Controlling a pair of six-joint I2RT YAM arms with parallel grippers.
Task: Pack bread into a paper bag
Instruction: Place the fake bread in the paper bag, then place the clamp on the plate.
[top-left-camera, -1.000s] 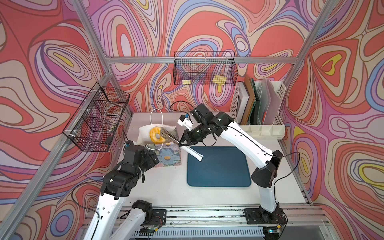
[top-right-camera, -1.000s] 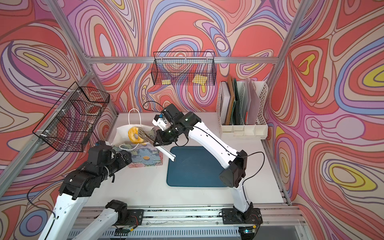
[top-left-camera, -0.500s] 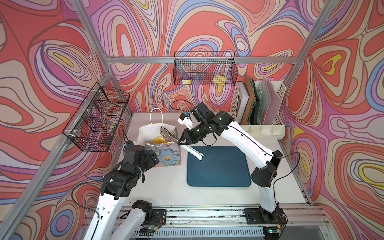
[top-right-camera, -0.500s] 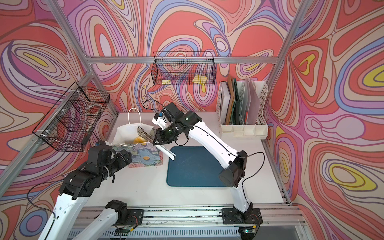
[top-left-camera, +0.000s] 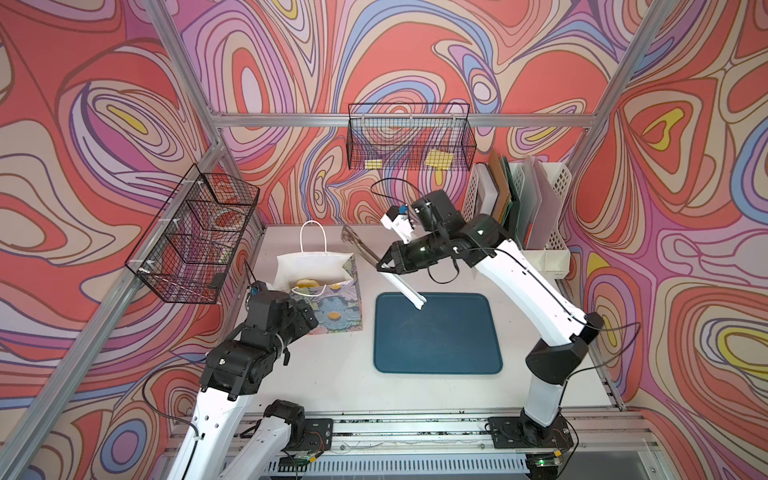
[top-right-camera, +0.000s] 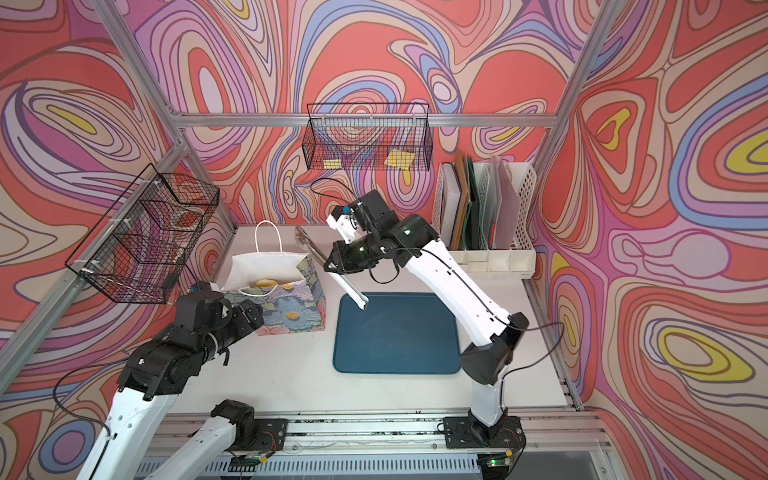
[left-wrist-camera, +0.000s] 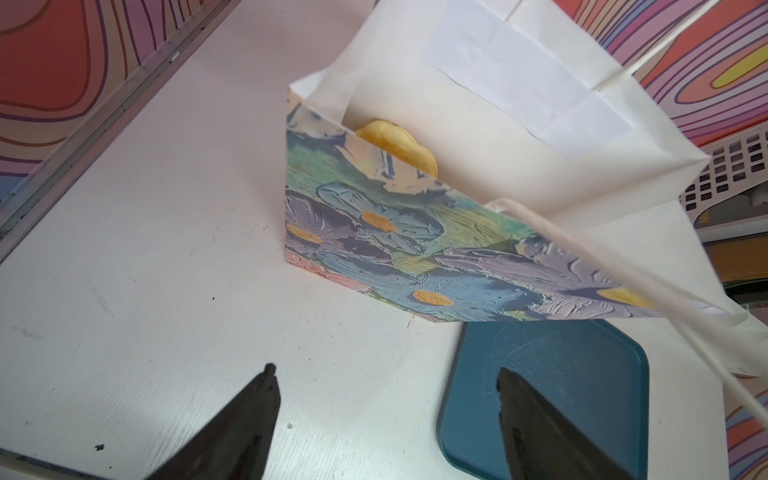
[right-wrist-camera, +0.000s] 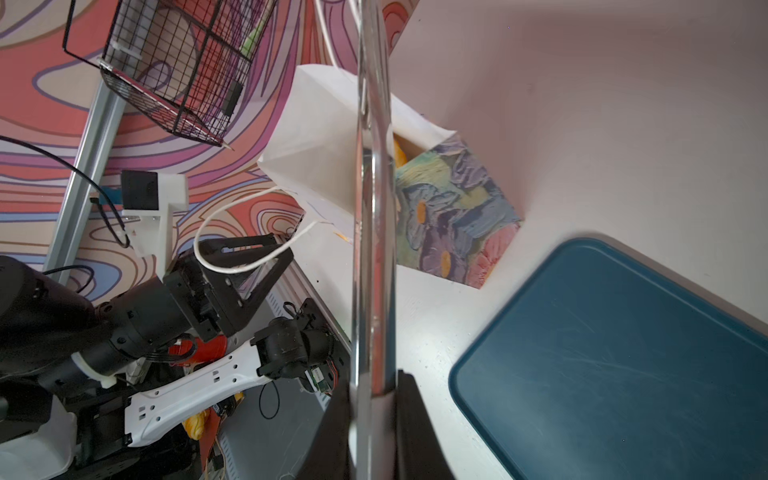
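Paper bag is standing upright on the tabletop, mouth gaping upward, its long side running across toward the teal tray. Golden bread is peeking up inside, just under the rim. Left pincer is hovering just beside the bag's floral front, jaws spread wide, gripping nothing. Right pincer is clamping metal tongs beside the bag's tray-side edge, tips angling up toward the back wall.
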